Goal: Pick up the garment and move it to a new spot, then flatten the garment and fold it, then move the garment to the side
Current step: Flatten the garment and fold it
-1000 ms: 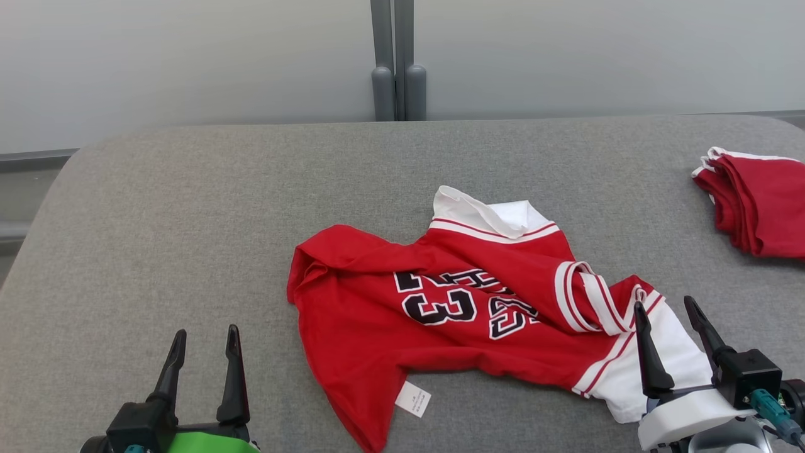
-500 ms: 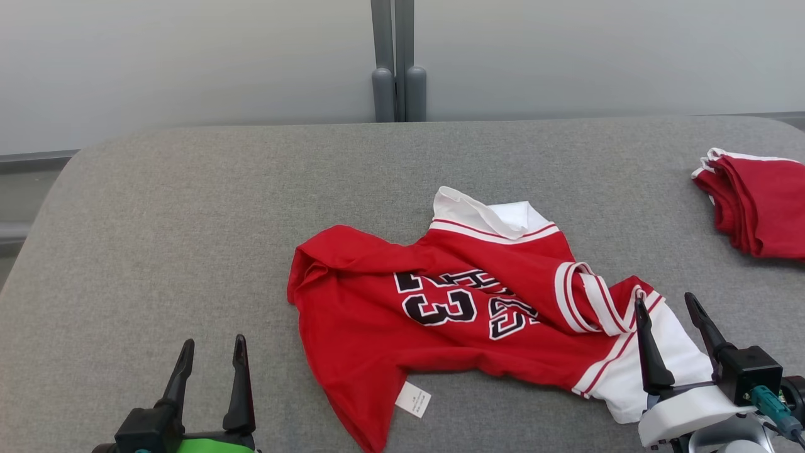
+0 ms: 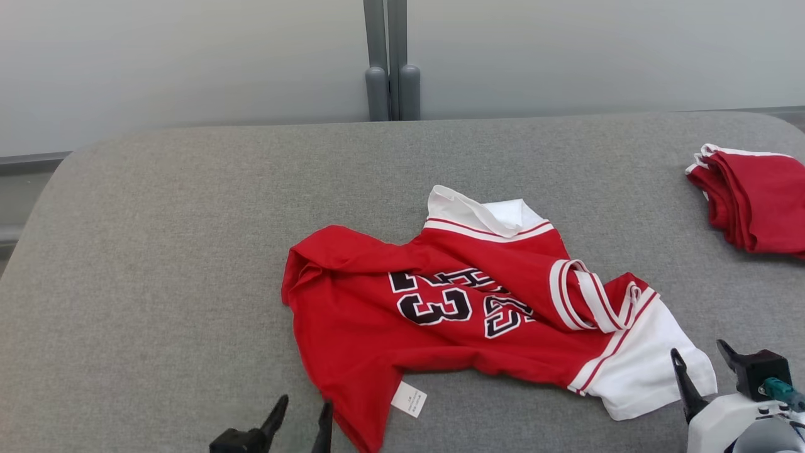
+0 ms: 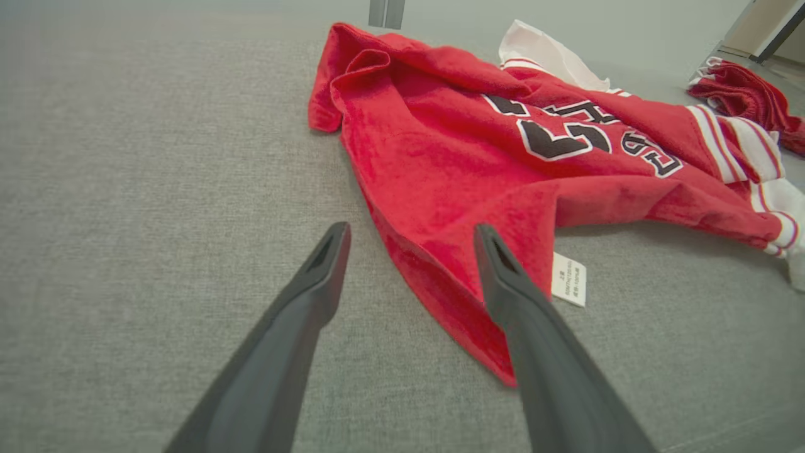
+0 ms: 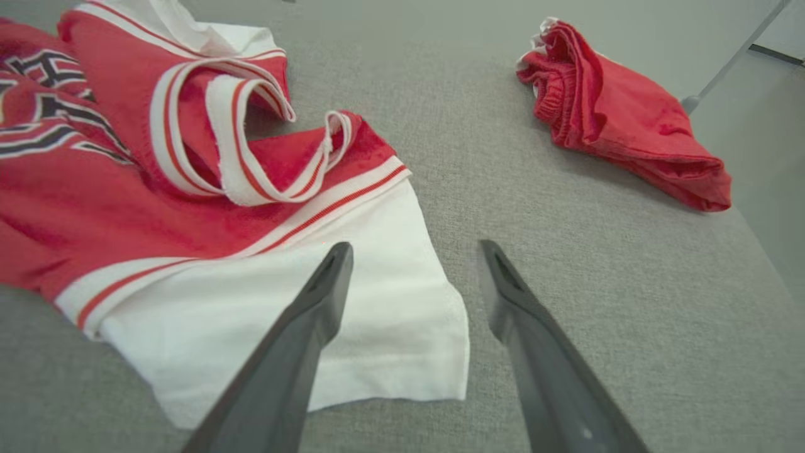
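Left tool has slid over to the jersey, jaws wide either side of its near red hem, nothing gripped. Right tool has dropped back by the white sleeve, also open and empty (the head camera nudged a bit too). Looks like it's lining up the first pickup. The jersey lies crumpled mid-tabletop. Grey woven cover, folded red piece far right, pale wall panels behind.

My left gripper has 2 long, dark, matte fingers, each tapering to a narrow tip with a shallow groove inside. My right gripper has the same 2 dark fingers, set on a white rounded housing beside a black block with a teal connector.
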You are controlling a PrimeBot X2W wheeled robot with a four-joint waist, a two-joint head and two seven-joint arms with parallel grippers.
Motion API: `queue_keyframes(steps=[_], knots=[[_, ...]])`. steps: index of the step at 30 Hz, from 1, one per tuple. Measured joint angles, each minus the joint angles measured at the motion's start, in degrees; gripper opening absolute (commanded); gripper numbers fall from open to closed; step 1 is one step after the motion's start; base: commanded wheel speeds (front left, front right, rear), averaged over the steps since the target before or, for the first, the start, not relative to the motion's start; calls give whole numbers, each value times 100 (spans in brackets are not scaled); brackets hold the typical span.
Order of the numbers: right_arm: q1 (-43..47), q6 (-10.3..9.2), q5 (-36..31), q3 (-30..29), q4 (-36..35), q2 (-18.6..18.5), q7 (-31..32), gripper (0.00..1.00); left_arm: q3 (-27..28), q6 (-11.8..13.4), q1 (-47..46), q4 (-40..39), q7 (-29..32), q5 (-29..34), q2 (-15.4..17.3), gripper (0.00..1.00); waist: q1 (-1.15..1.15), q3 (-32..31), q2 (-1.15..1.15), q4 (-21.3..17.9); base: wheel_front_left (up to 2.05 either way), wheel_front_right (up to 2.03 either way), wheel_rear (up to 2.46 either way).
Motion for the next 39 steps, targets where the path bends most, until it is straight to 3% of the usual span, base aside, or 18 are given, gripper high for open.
queue_keyframes(steps=[4,7,18,29,39], knots=[[15,0,119,-131,9,-179,678,100,-268,-11,-7,107,586,-533,-1,100,0,87,0,-17,0,0,0],[35,0,199,-191,16,-201,994,100,-424,12,-30,274,1000,-601,-1,100,0,168,0,-35,0,0,0],[7,0,308,-118,56,-115,1092,100,-527,35,-129,154,1499,-1181,9,100,0,390,0,-64,0,0,0],[-15,0,339,-51,190,-85,1035,100,-501,177,219,-1098,2160,-1691,158,100,0,334,0,-64,0,0,0],[-105,0,438,125,175,-131,1504,100,-793,449,216,-1298,2659,-1462,181,100,0,414,0,-134,0,0,0]])
